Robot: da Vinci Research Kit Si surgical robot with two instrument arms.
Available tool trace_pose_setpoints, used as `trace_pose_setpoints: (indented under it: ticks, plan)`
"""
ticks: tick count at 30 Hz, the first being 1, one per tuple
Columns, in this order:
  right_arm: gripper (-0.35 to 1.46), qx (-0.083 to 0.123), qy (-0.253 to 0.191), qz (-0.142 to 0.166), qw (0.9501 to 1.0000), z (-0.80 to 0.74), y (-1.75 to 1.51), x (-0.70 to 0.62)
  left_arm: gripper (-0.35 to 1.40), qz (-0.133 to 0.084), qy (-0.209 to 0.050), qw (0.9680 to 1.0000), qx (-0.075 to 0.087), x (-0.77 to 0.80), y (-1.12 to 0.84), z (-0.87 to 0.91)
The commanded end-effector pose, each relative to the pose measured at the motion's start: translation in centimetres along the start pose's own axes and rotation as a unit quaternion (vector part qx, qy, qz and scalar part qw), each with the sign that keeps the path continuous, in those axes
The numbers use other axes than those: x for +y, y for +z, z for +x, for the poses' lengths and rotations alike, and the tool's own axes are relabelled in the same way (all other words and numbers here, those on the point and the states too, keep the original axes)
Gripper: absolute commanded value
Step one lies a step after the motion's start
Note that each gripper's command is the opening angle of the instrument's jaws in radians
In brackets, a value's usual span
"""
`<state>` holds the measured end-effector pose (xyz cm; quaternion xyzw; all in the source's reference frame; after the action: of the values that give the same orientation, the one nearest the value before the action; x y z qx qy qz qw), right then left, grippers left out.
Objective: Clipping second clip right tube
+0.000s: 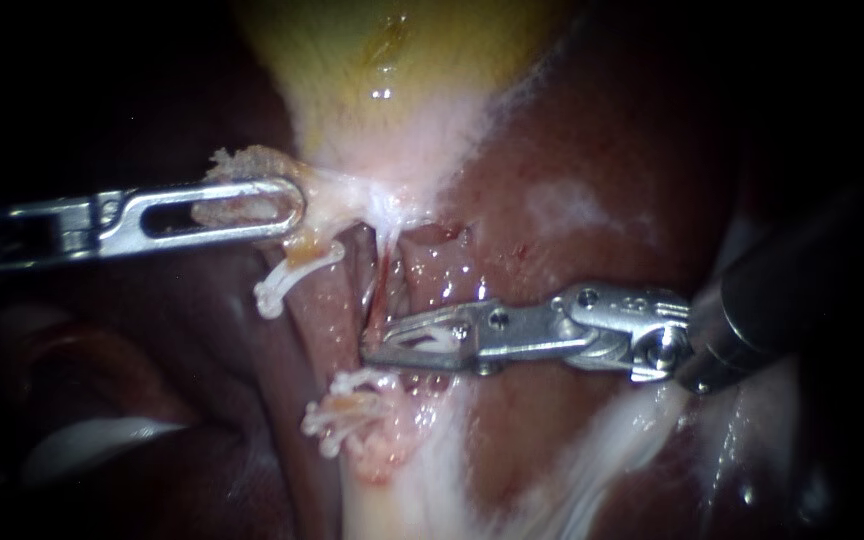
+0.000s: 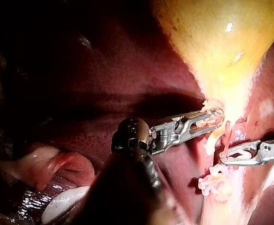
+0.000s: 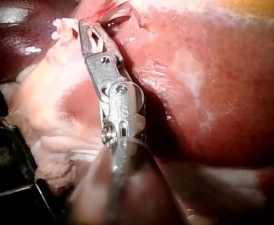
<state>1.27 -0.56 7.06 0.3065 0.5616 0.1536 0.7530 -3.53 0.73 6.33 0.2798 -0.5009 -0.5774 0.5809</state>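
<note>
**Right instrument at the right tube, clip loaded**

Right instrument (image 1: 382,350): the jaws stand narrowly apart and clamp from both sides on a white clip (image 1: 430,336) seated between them. The right tube (image 1: 380,290), thin and red, runs down to the jaw tips. Whether it sits inside the clip, cannot tell. Just beside the tips lies a clip cluster (image 1: 347,415) on a pale stump. Further ahead of the tips is the left instrument (image 1: 287,205), its jaws closed on pale tissue (image 1: 242,160) at the neck of the gallbladder (image 1: 392,60). A single clip (image 1: 287,280) hangs just under those jaws. The liver (image 1: 592,200) lies beneath the right shaft.
</note>
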Motion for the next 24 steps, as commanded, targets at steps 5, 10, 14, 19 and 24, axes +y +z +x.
trace_pose_setpoints:
  ticks: [5, 10, 14, 19, 24]
  plan:
    - [-0.13, 0.000, 0.000, 0.000, 1.0000, 0.00, 0.00, 0.00, -0.35, 0.000, 0.000, 1.0000, 0.000, 0.00, 0.00, 0.00]
    - [-0.13, 0.000, 0.000, 0.000, 1.0000, 0.00, 0.00, 0.00, -0.35, 0.000, 0.000, 1.0000, 0.000, 0.00, 0.00, 0.00]
    - [-0.09, 0.000, 0.000, 0.000, 1.0000, 0.00, 0.00, 0.00, -0.35, 0.000, 0.000, 1.0000, 0.000, 0.00, 0.00, 0.00]
    - [0.16, 0.000, 0.000, 0.000, 1.0000, 0.01, 0.02, 0.00, -0.35, 0.000, 0.000, 1.0000, 0.000, 0.00, 0.00, 0.00]
    - [0.37, 0.006, 0.000, -0.001, 1.0000, 0.03, 0.07, 0.00, -0.35, 0.000, 0.000, 1.0000, 0.000, 0.00, 0.00, 0.00]
